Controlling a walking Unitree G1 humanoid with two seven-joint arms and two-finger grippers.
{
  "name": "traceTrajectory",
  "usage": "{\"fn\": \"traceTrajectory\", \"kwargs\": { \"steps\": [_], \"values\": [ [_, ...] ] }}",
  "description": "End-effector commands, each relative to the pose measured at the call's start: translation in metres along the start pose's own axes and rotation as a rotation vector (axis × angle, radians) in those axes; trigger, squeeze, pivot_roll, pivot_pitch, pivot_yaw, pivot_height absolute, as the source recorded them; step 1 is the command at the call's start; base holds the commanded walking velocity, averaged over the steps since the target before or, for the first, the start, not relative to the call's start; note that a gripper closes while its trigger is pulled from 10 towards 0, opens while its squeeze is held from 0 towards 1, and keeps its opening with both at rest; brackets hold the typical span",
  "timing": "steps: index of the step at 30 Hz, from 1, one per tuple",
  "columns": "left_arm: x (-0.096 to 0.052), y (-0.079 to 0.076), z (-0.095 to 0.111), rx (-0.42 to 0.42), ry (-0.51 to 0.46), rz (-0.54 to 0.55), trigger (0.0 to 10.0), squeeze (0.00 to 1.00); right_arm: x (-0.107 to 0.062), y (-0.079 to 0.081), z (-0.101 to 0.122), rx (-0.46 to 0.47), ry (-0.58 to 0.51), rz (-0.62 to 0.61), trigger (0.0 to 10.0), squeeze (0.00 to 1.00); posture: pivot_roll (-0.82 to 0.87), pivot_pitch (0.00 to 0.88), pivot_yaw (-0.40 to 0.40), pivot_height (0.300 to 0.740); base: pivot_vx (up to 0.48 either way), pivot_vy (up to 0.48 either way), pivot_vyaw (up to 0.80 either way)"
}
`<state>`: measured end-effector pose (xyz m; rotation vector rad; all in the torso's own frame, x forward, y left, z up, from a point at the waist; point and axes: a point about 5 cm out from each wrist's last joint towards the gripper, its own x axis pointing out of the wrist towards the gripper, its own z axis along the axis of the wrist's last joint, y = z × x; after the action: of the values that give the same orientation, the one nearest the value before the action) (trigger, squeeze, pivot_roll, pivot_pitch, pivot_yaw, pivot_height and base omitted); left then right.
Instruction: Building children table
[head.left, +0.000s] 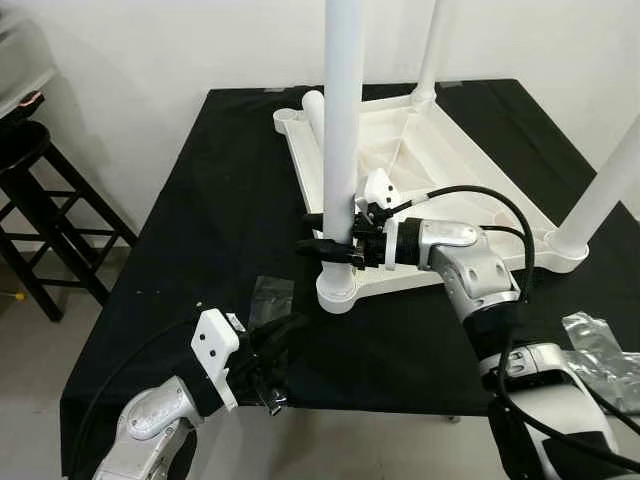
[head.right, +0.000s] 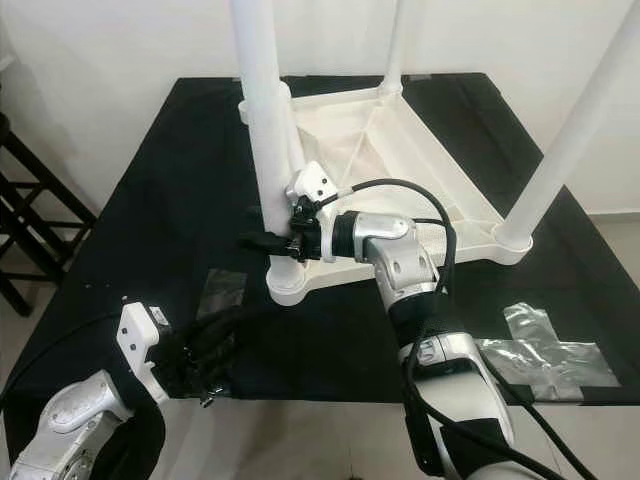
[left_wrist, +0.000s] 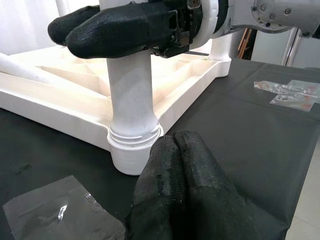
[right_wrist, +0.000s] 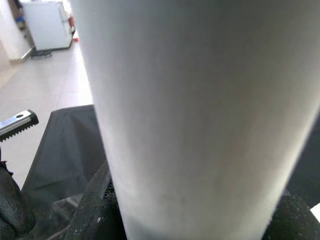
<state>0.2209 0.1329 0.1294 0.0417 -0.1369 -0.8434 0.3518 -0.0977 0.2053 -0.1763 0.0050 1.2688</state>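
The white children's table (head.left: 470, 160) lies upside down on a black-covered table (head.left: 200, 200). Three of its legs stand upward. My right gripper (head.left: 326, 240) is shut on the near-left leg (head.left: 341, 130) just above its socket (left_wrist: 131, 150), one black finger on each side. That leg looms close in the right wrist view (right_wrist: 200, 110). My left gripper (head.left: 275, 345) is shut with nothing in it, low by the black table's front edge, pointing at that socket. Its fingertips (left_wrist: 175, 165) are pressed together.
A fourth white leg (head.left: 313, 104) lies at the frame's back-left corner. Clear plastic bags lie near the socket (head.left: 270, 295) and at the front right (head.left: 610, 360). A black stool (head.left: 30, 200) stands to the left. A white wall is behind.
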Motion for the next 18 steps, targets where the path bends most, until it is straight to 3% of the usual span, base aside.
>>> {"fn": "traceTrajectory", "kwargs": {
  "steps": [1,3,5,6,7,8,9,10,11,13,18],
  "values": [
    [-0.001,-0.001,0.000,-0.002,0.006,-0.004,0.0,0.00,0.005,0.010,-0.012,0.026,0.013,-0.002,0.0,0.00,0.02,0.107,0.020,0.740,0.000,0.000,0.00],
    [-0.002,-0.001,0.000,-0.002,0.006,-0.004,0.0,0.00,0.008,0.019,-0.026,0.035,0.067,-0.112,0.0,0.00,0.02,0.108,0.014,0.740,0.000,0.000,0.00],
    [-0.002,-0.001,0.000,-0.002,0.006,-0.004,0.0,0.00,0.008,0.019,-0.026,0.035,0.067,-0.112,0.0,0.00,0.02,0.108,0.014,0.740,0.000,0.000,0.00],
    [-0.002,-0.001,0.000,-0.002,0.006,-0.003,0.0,0.00,0.012,0.023,-0.034,0.051,0.105,-0.213,0.0,0.00,0.02,0.104,0.012,0.740,0.000,0.000,0.00],
    [-0.002,-0.001,0.000,-0.001,0.006,-0.002,0.0,0.00,0.015,0.024,-0.042,0.119,0.113,-0.513,0.0,0.00,0.02,0.104,0.014,0.740,0.000,0.000,0.00],
    [-0.002,0.000,0.000,-0.001,0.005,-0.002,0.0,0.00,0.022,0.043,-0.049,0.167,0.123,-0.606,0.0,0.00,0.02,0.110,0.016,0.740,0.000,0.000,0.00],
    [-0.002,0.000,0.000,-0.001,0.005,-0.002,0.0,0.00,0.022,0.043,-0.049,0.167,0.123,-0.606,0.0,0.00,0.02,0.110,0.016,0.740,0.000,0.000,0.00],
    [-0.002,0.000,0.000,-0.001,0.005,-0.002,0.0,0.00,0.026,0.057,-0.051,0.199,0.124,-0.657,0.0,0.00,0.02,0.110,0.016,0.740,0.000,0.000,0.00],
    [-0.002,0.000,-0.001,-0.002,0.005,-0.003,0.0,0.00,0.028,0.061,-0.045,0.143,0.120,-0.669,0.0,0.00,0.01,0.104,0.018,0.740,0.000,0.000,0.00],
    [-0.001,0.000,-0.001,-0.002,0.005,-0.003,0.0,0.00,0.028,0.051,-0.038,0.121,0.104,-0.683,0.0,0.00,0.01,0.098,0.022,0.740,0.000,0.000,0.00],
    [-0.001,0.000,-0.001,-0.002,0.005,-0.007,0.0,0.00,0.030,0.049,-0.037,0.098,0.119,-0.679,0.0,0.00,0.01,0.100,0.015,0.740,0.000,0.000,0.00]
  ]
}}
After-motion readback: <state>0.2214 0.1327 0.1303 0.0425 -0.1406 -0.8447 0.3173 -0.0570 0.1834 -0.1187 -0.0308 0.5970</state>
